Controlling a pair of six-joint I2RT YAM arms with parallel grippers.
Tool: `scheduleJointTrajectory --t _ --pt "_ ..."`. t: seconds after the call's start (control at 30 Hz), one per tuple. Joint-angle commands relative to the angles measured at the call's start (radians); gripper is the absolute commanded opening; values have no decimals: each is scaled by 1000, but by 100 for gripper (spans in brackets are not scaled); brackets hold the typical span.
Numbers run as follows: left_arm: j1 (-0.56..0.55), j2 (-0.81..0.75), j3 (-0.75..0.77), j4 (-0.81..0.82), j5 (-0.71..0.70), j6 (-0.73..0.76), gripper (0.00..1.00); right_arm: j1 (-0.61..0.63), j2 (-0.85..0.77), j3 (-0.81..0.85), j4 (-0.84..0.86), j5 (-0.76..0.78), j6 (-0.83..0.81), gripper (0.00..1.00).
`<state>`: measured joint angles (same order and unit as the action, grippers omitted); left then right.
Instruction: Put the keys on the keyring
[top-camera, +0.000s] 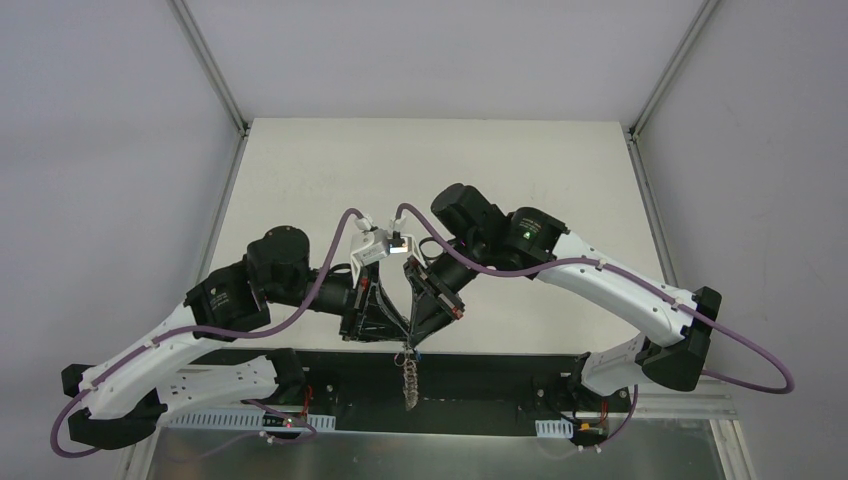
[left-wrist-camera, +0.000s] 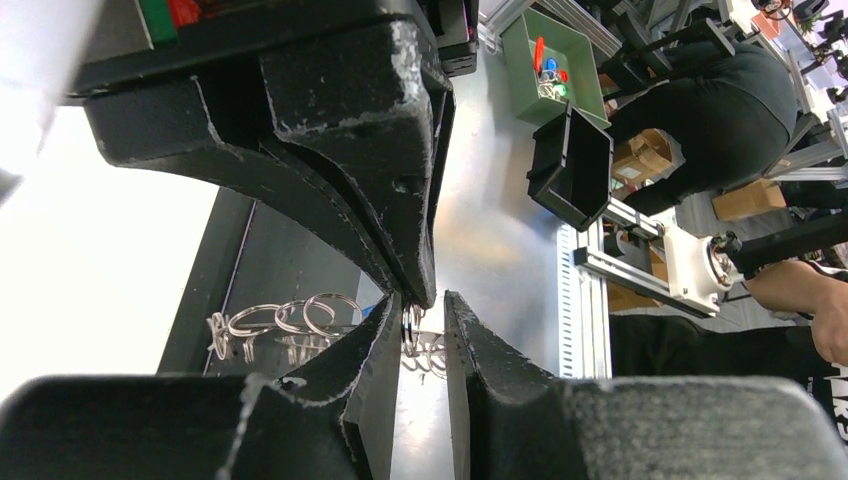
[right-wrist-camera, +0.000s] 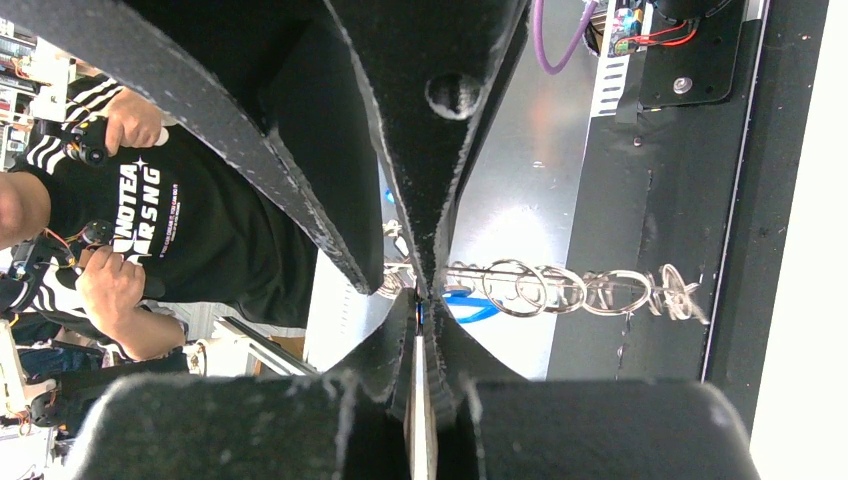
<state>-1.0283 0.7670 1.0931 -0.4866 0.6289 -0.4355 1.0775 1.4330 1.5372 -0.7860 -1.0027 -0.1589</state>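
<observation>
— Keyring (right-wrist-camera: 560, 285)? Whereabouts?

— Up off the surface, hanging as a limp string of silver wire loops below the meeting point of both grippers, just over the black strip (top-camera: 500, 375) along the table's near edge. Flat ring body not made out, only the loops.

— Held by which?

— By the right gripper (right-wrist-camera: 420, 312), fingers pressed tight together on the string's top end, without visible gap. Nose to nose with it, the left gripper (left-wrist-camera: 424, 335): narrow slot between its fingers (left-wrist-camera: 372, 345), with a few loops in that slot. Pinched or merely surrounded, cannot tell.

— Any key?

— Only a sliver of blue tag (right-wrist-camera: 465, 302) behind the first loops, just beside the right fingertips. Hooked on or loose, impossible to say.

— And underneath?

— White table (top-camera: 430, 170), matte, stretching away beyond the arms. Black strip at its near edge, then brushed silver sheet (top-camera: 430, 450) nearer the camera.

— Room?

— Pale grey walls (top-camera: 90, 150), aluminium posts (top-camera: 215, 70) slanting up from the table's far corners. Past the bench, in the wrist views: a green bin (left-wrist-camera: 580, 50) with small coloured bits, a black bin (left-wrist-camera: 572, 165) just beside it, an aluminium rail (left-wrist-camera: 585, 270), and a person (right-wrist-camera: 200, 220) in a black shirt with white lettering, hands on handles.
</observation>
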Motion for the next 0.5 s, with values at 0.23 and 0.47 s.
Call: scheduleJointTrajectory --t 0.23,0.47 --pt "-6 -4 36 -32 31 3 19 -2 -25 49 47 -9 -7 0" --pt "-6 13 33 -34 52 3 16 -3 -25 50 56 -3 2 0"
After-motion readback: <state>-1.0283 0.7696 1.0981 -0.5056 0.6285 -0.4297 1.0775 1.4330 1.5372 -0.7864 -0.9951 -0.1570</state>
